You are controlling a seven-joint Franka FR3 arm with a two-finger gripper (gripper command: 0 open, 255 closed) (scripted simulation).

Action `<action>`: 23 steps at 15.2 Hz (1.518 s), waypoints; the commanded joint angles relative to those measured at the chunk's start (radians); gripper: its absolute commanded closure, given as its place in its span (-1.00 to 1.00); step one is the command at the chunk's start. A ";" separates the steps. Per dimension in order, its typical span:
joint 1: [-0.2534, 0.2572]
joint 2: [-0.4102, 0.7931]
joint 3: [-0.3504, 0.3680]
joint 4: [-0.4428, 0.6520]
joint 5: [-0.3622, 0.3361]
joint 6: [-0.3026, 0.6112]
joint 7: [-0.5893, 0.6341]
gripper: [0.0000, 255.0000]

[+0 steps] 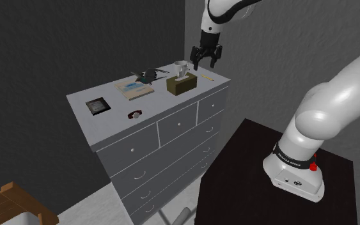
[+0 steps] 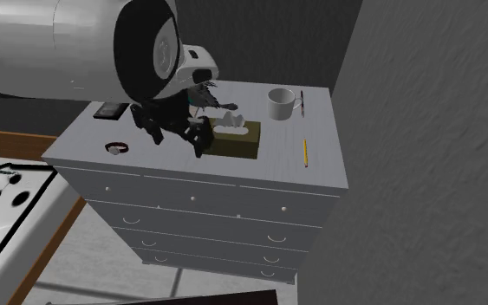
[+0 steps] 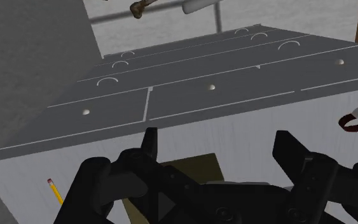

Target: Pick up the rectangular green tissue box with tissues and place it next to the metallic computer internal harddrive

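The arm [image 1: 325, 108] is the biggest thing here. In the second exterior view it blocks part of the back left of the dresser [image 2: 320, 178], so some of the stuff back there is hidden. There's one grey dresser with a top row of three small drawers and wider ones below, and its bottom is cut off in the shoulder view. One dark stand [image 1: 236, 185] sits at the lower right, also cut off.

On the dresser top I count one of each thing:
- The tan slab [image 1: 133, 88] lies in the middle of the top.
- The tissue box [image 1: 180, 85] is olive with a white tissue poking out. It stands toward the shoulder view's right end, just in front of the mug [image 1: 180, 66] and well apart from the drive.
- A dark lump [image 1: 148, 75] sits beside the slab, and I honestly can't tell what it is.
- The drive [image 1: 97, 105] lies flat at the left end.
- The pencil [image 1: 208, 77] is yellow and lies near the box on its right.
- A little red ring [image 1: 134, 115] with something white on it lies near the front edge.

The gripper [image 1: 206, 64] hangs in the air above the right end, clear of the box. Its two fingers [image 3: 149, 143] are spread wide with nothing between them. In the wrist view the hand's black body covers most of the box, so only an olive patch shows between the fingers. In the second exterior view the gripper overlaps the box's left end.
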 commanded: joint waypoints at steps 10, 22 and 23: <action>-0.015 0.355 -0.074 0.174 0.226 0.316 -0.022 -1.00; -0.047 0.621 -0.068 0.344 0.438 0.465 -0.101 -1.00; -0.047 0.632 -0.065 0.347 0.443 0.474 -0.105 -1.00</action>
